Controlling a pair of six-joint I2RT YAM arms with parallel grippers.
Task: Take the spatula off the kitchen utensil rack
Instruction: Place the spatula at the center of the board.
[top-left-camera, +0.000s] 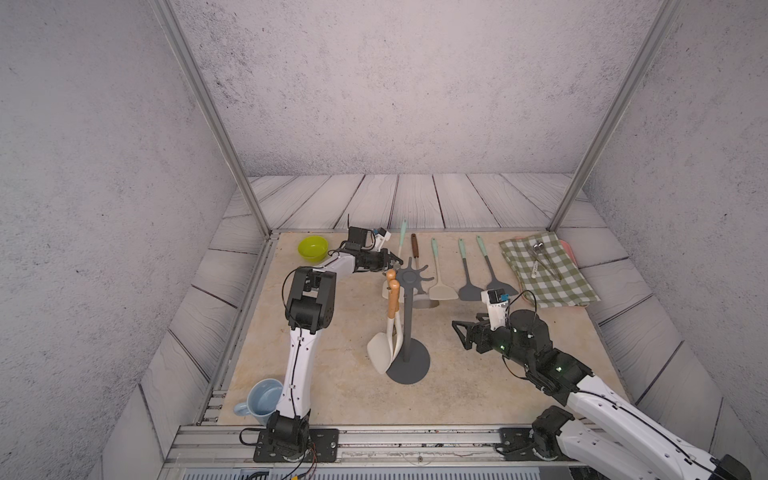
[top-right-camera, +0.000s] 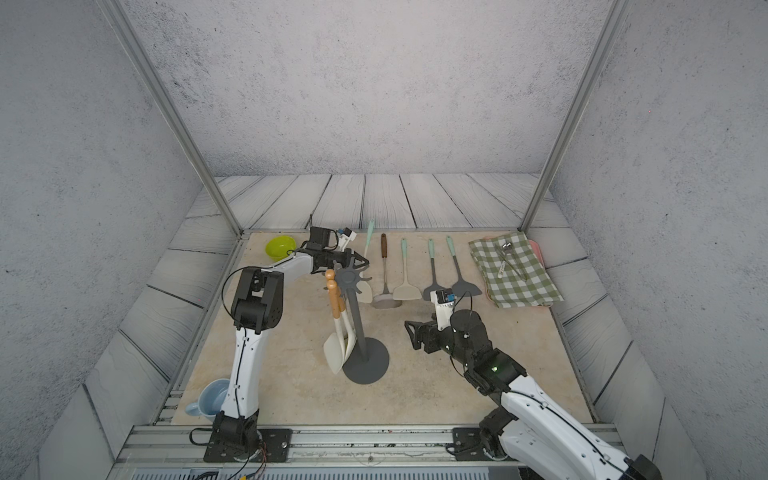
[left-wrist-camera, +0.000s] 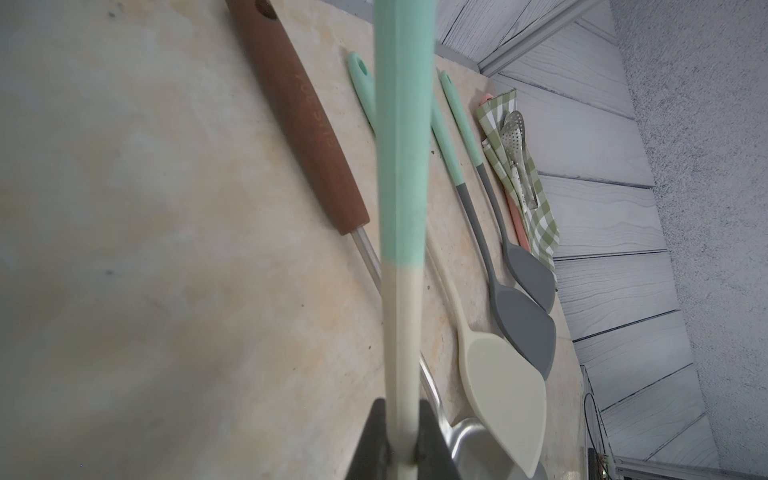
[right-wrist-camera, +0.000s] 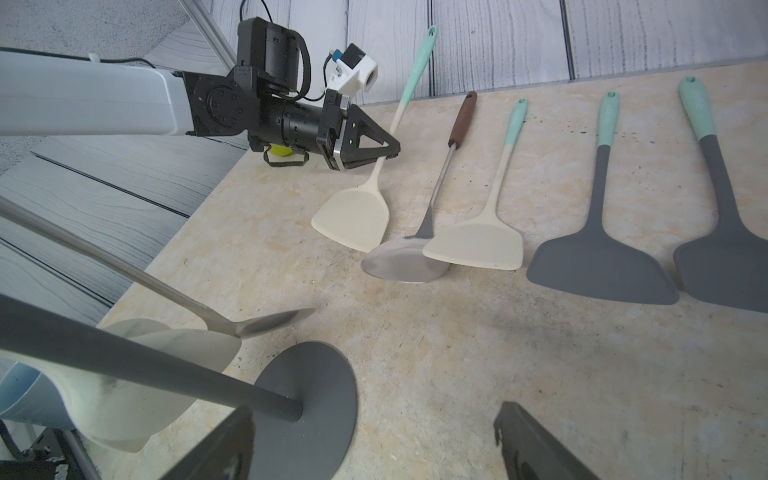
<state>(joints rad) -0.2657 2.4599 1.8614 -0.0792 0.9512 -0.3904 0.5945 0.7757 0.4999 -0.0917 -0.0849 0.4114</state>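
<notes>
Just behind the rack, the left gripper is clamped on the mint-handled spatula, clear of the prongs with its blade down by the ladle, while two wood-handled tools hang on the rack's left and the right gripper gapes wide on its right.

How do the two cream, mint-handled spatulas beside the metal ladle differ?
The held spatula is clamped at its neck by the left gripper, its handle tilted upward; the free spatula lies flat, untouched. The free spatula's blade overlaps the bowl of the ladle; the held spatula sits on the ladle's other side. Both have cream blades and mint handles.
</notes>
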